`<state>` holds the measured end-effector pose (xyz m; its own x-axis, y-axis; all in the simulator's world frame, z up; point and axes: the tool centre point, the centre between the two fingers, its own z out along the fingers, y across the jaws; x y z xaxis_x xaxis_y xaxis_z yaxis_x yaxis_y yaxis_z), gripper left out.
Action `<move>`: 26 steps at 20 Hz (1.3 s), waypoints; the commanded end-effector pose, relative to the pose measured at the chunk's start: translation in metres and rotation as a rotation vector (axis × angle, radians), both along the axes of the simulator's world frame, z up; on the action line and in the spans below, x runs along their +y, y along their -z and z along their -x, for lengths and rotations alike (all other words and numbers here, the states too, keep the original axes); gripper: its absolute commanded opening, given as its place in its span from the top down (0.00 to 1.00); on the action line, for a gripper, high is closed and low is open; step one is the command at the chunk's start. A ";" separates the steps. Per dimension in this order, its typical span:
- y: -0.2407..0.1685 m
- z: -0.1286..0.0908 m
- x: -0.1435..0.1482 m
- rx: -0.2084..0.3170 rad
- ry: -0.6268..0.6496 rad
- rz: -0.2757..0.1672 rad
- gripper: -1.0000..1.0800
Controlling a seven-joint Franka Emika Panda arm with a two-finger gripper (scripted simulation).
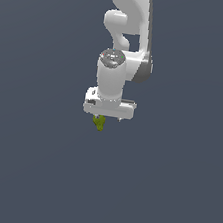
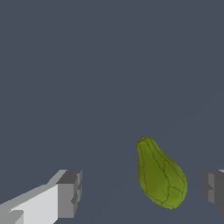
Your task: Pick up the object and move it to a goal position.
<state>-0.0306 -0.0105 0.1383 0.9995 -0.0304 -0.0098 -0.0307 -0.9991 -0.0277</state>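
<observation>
The object (image 2: 161, 175) is a small olive-green, lumpy item tapering to a point, lying on the dark grey floor. In the wrist view it lies between my two fingers, closer to one fingertip (image 2: 213, 188) than to the other fingertip (image 2: 70, 194), touching neither. My gripper (image 2: 142, 192) is open with a wide gap. In the exterior view the white arm hangs straight down and the object (image 1: 99, 123) pokes out just below the gripper (image 1: 106, 117), whose fingers are mostly hidden by the hand.
Plain dark grey surface (image 1: 33, 172) all around, with no other objects or edges in view.
</observation>
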 end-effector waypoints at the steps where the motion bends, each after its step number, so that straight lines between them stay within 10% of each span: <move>1: 0.014 0.011 -0.014 -0.002 0.006 0.008 0.04; 26: 0.079 0.047 -0.050 -0.008 0.020 0.028 0.04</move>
<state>-0.0769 -0.0603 0.0674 0.9987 -0.0509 -0.0001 -0.0509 -0.9987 -0.0003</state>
